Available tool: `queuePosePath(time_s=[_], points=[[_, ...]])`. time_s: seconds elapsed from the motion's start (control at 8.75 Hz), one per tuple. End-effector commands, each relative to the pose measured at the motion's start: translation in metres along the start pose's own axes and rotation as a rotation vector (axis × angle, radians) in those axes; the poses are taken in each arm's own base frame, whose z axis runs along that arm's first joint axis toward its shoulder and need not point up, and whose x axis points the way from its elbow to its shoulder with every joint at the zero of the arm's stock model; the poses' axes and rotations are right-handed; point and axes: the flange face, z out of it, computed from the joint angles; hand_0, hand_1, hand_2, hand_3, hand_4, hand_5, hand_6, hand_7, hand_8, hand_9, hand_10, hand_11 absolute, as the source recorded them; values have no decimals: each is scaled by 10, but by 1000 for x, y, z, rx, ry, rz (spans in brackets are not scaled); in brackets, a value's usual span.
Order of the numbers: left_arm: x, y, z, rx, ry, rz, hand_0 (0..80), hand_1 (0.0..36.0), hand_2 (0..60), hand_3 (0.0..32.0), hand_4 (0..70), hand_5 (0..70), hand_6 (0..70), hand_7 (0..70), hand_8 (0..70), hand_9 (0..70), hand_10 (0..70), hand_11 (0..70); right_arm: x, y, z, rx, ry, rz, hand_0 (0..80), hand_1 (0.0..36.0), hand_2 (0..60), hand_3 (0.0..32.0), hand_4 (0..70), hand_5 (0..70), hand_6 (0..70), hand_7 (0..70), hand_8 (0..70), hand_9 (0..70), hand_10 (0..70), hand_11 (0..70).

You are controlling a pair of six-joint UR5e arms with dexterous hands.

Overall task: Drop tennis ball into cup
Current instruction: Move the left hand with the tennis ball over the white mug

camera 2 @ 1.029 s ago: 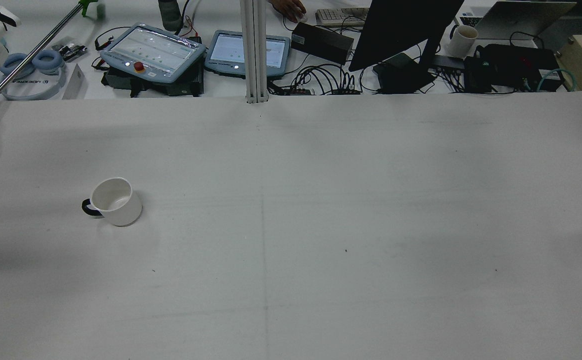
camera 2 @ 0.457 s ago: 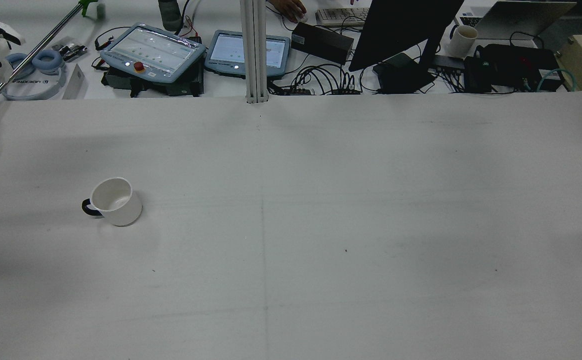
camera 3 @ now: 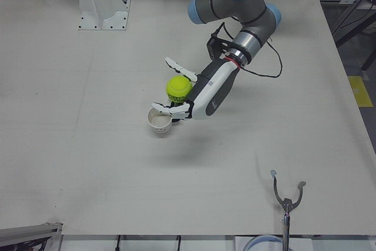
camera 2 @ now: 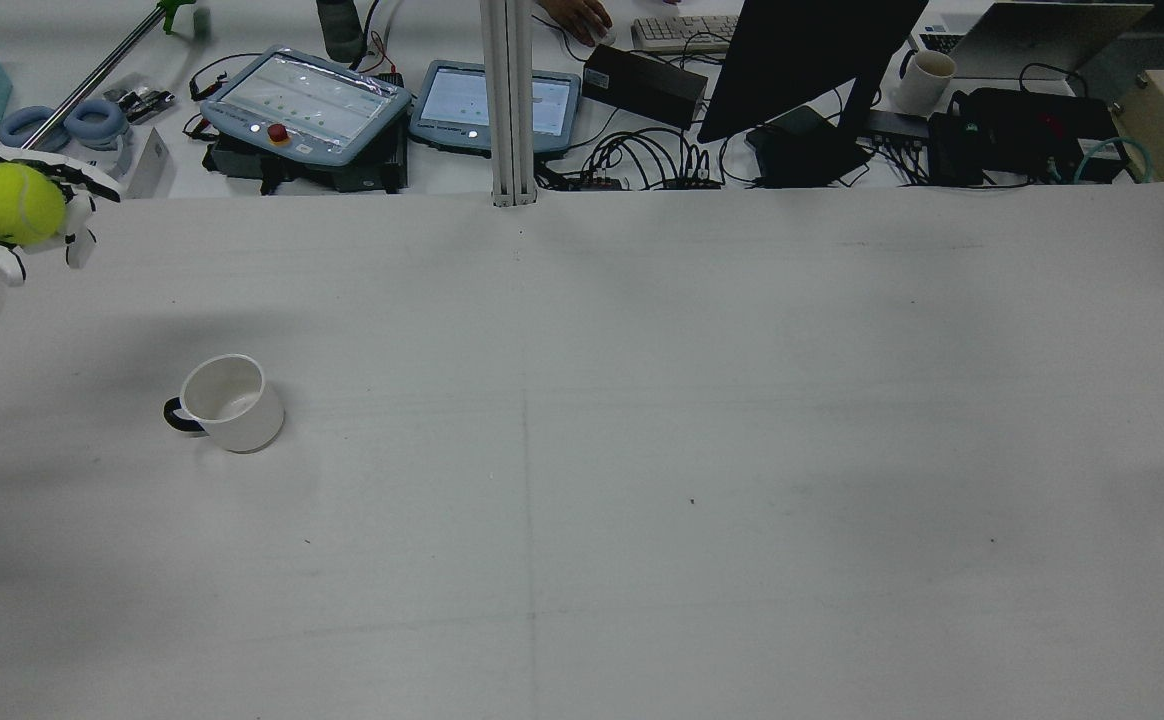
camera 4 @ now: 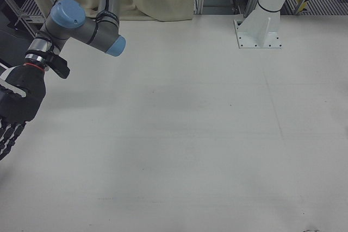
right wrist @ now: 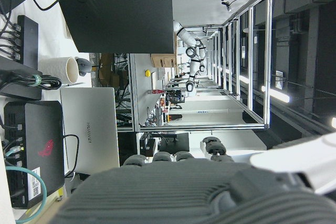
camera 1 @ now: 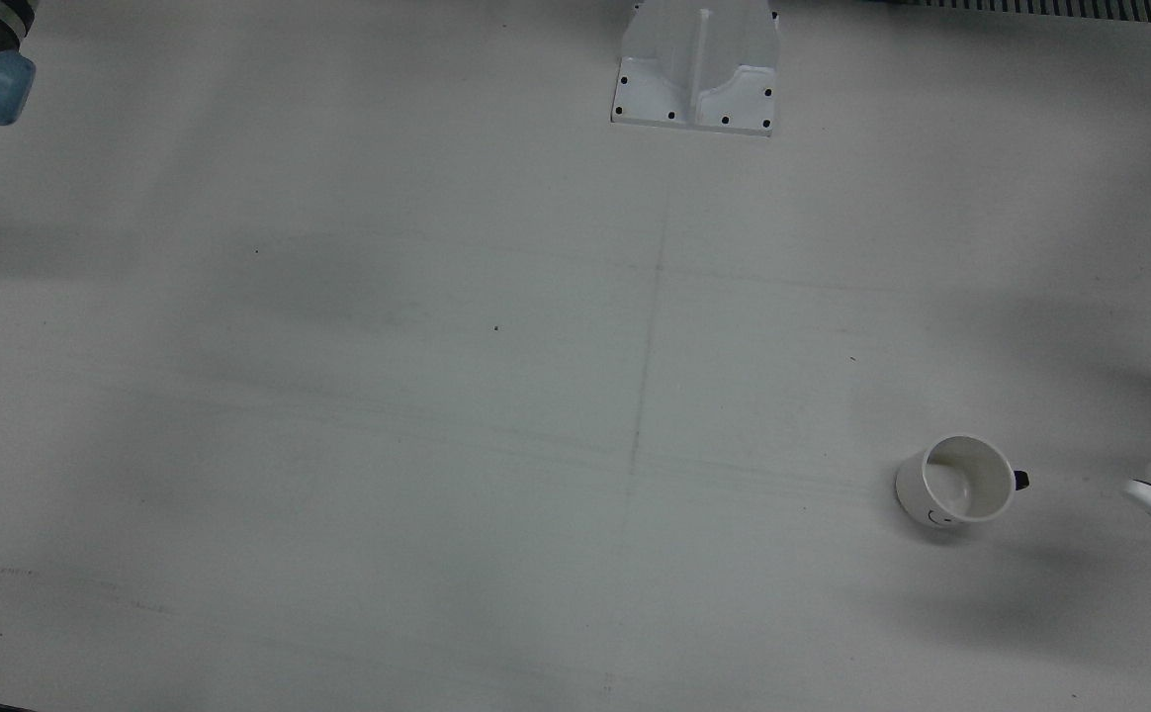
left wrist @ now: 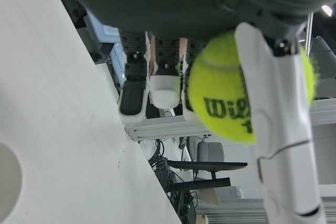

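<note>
At the left-centre of the rear view, nearest the camera, the white mug (camera 2: 233, 403) stands upright and empty on the desk (camera 2: 642, 450). Farther back, at the left edge, the left hand (camera 2: 2, 215) clasps the tennis ball (camera 2: 14, 204), not yet above the mug. Released early, the ball would likely clip the rim and bounce off. The right hand (camera 4: 13, 110) hangs with fingers spread, holding nothing.

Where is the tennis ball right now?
The tennis ball is held in the left robot hand at the rear view's far left, not yet over the cup.
</note>
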Motion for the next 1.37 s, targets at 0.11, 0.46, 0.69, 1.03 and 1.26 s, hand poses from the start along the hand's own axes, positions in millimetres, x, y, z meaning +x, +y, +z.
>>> queuePosePath(time_s=[0.11, 0.46, 0.69, 1.03, 1.26], points=[[-44, 3, 23, -8, -32, -12, 578, 119, 17, 0, 485, 243, 700, 700, 700, 700, 395, 555, 0, 0, 0, 0, 0, 0, 0, 0, 0, 0, 0, 0, 0, 0, 0, 0, 0, 0], [-46, 8, 42, -7, -28, -13, 581, 124, 14, 0, 490, 235, 700, 700, 700, 700, 390, 550, 0, 0, 0, 0, 0, 0, 0, 0, 0, 0, 0, 0, 0, 0, 0, 0, 0, 0], [-48, 3, 37, 3, -33, -16, 566, 118, 30, 0, 479, 222, 694, 700, 700, 700, 380, 536, 0, 1, 0, -1, 0, 0, 0, 0, 0, 0, 0, 0, 0, 0, 0, 0, 0, 0], [-47, 5, 38, -15, -28, -15, 480, 91, 25, 0, 332, 89, 428, 547, 248, 358, 52, 80, 0, 1, 0, -1, 0, 0, 0, 0, 0, 0, 0, 0, 0, 0, 0, 0, 0, 0], [-47, 5, 39, -22, -27, -16, 477, 129, 0, 0, 205, 18, 50, 273, 2, 59, 0, 0, 0, 0, 0, 0, 0, 0, 0, 0, 0, 0, 0, 0, 0, 0, 0, 0, 0, 0]])
